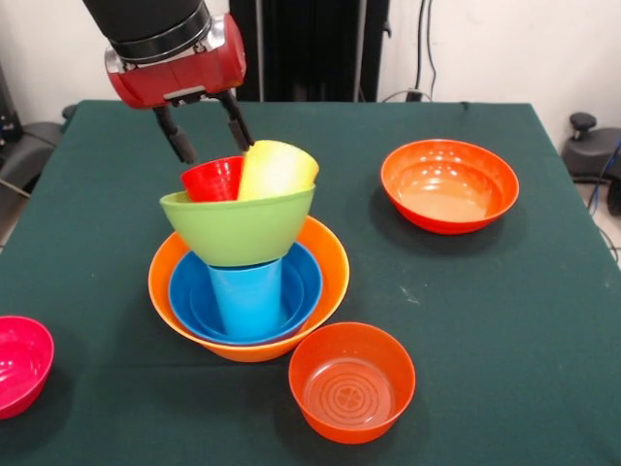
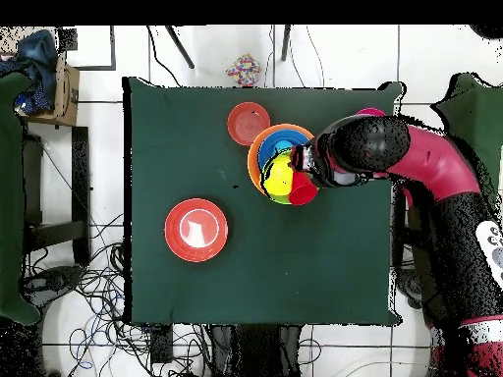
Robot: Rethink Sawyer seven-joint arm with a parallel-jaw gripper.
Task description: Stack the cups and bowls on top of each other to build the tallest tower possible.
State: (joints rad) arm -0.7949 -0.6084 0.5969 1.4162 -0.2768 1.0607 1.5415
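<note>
The tower stands on the large pale orange bowl [image 1: 325, 254] [image 2: 257, 149]. In it sits the blue bowl [image 1: 303, 282], with the light blue cup [image 1: 248, 296] standing in that. The lime green bowl [image 1: 238, 229] rests on the cup. A red cup [image 1: 212, 180] [image 2: 304, 190] and a yellow cup [image 1: 277, 169] [image 2: 279, 177] lean in the green bowl. My gripper [image 1: 208, 134] hangs just above the red cup, open and empty. In the overhead view the arm [image 2: 359, 145] hides it. No small light blue bowl shows.
One red-orange bowl [image 1: 448, 184] [image 2: 196, 229] sits apart on the green cloth, another [image 1: 351, 381] [image 2: 249, 123] close to the tower. A magenta bowl [image 1: 19, 364] lies at the table's edge. Another table [image 2: 39, 187] stands beside the table.
</note>
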